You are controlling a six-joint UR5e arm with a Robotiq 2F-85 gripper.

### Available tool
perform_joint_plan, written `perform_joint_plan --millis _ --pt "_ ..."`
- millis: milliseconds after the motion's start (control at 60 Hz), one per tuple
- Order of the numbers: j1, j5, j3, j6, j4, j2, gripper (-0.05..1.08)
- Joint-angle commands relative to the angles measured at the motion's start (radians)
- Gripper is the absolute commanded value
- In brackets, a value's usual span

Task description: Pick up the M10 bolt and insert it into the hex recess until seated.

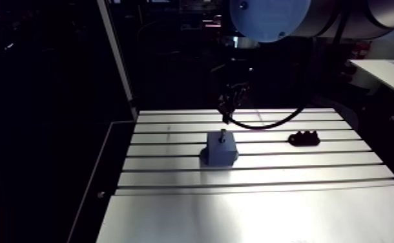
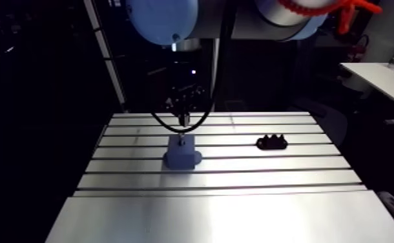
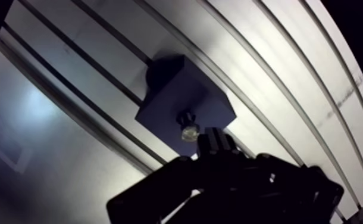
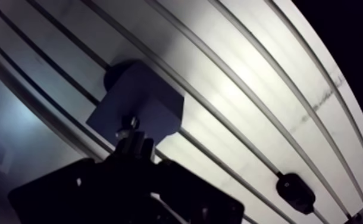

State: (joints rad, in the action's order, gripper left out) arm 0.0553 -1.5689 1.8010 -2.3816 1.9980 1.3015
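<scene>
**A:** Where is the M10 bolt (image 1: 221,136) right now?

**B:** It stands upright in the top of the grey-blue block (image 1: 221,153), which sits on the slotted counter (image 1: 270,213). In the wrist view its bright end pokes out of the block's upper face. The gripper (image 3: 215,142) hangs just above it and a little to one side. I see no contact between them.

**A:** Is the gripper spread or closed?

**B:** I cannot tell. Its tip reads as one dark mass in the wrist view and is too small to judge in the arm view.

**A:** Is the bolt seated?

**B:** It looks to be in the recess, head down, but the depth is hidden, so I can't say.

**A:** How would it handle?

**B:** I'd judge it steel: stiff, dense for its size, and not fragile. The threads should give some bite, though a round shank can roll or tilt in a flat pinch. The exposed shank looks like the place to hold it, squarely across and keeping it vertical.

**A:** Any brands or writing?

**B:** Nothing readable on the block or the bolt. A small black part (image 1: 304,137) lies well apart from the block, also unmarked.
</scene>
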Motion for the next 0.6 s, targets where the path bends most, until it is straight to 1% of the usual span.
perform_joint_plan --millis 17,217,600 --pt "-0.002 0.0 0.007 -0.002 -0.005 0.001 1.07" --pt "-0.011 0.0 0.013 -0.003 -0.005 0.003 1.07" --pt "-0.011 0.002 0.024 -0.006 -0.001 0.002 1.07"
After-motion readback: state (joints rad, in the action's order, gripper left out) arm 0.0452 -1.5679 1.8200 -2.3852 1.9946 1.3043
